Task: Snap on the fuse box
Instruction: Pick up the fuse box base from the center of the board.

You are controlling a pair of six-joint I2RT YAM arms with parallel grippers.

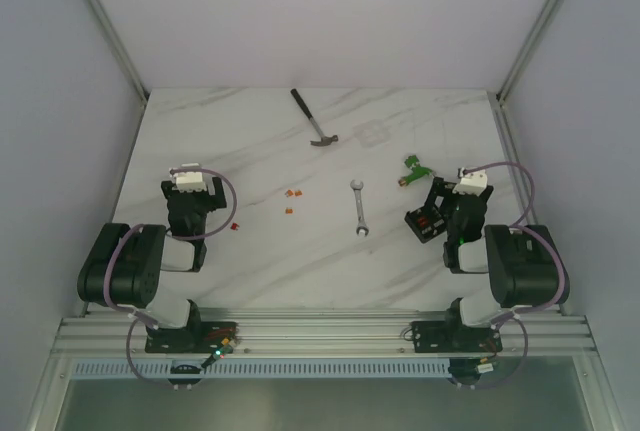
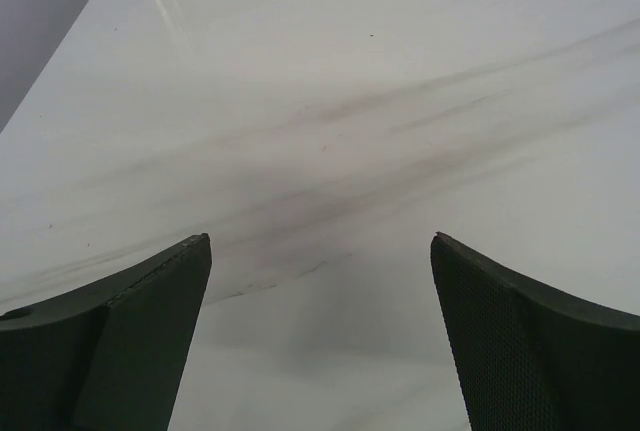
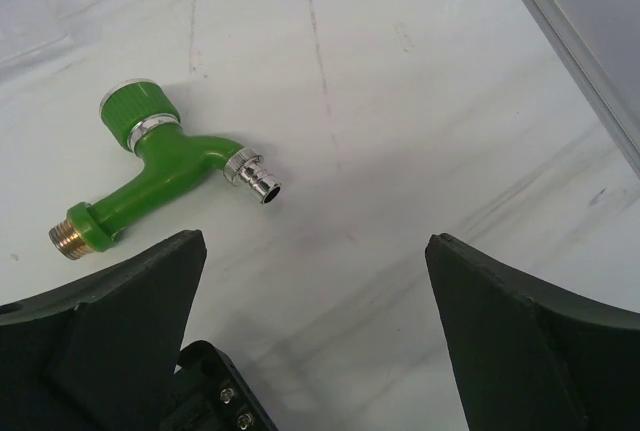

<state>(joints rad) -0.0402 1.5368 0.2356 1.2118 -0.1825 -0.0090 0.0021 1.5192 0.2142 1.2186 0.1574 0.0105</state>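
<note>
- A white table [image 1: 250,271] of marble pattern, crossed by grey veins, is enclosed by pale plain walls [image 1: 50,131] and metal frame posts [image 1: 107,26].
- Any lettering on the things is too small to be read.
- A slim wrench [image 1: 361,209] of bright metal is laid near the middle of the table.
- The fuse box [image 1: 425,219], a small black squarish plastic box with reddish-orange rows inside, is seen right of the wrench. It is turned askew, just beside the right hand [image 3: 315,241]; whether they touch cannot be told.
- The right hand is spread wide, with nothing gripped between its dark wedge-shaped fingers [image 3: 520,341].
- The left hand [image 2: 320,241], well left of the wrench, is likewise spread wide over bare marble.
- A fine mesh texture on one pad [image 2: 530,351] is shown only by the left wrist view.
- A glossy green plastic tap [image 3: 165,176] lies beyond the wrench and to its right. Its ribbed knob, brass threaded end and chromed nipple are made out only in the right wrist view.
- In that view a black corner with small screw heads, seemingly the fuse box's, is caught at the bottom edge.
- A hammer [image 1: 313,119] with a dark handle and grey metal head lies beyond the wrench, slightly left.
- Tiny orange fuses [image 1: 293,194] are scattered left of the wrench; they are seen from the top view alone.
</note>
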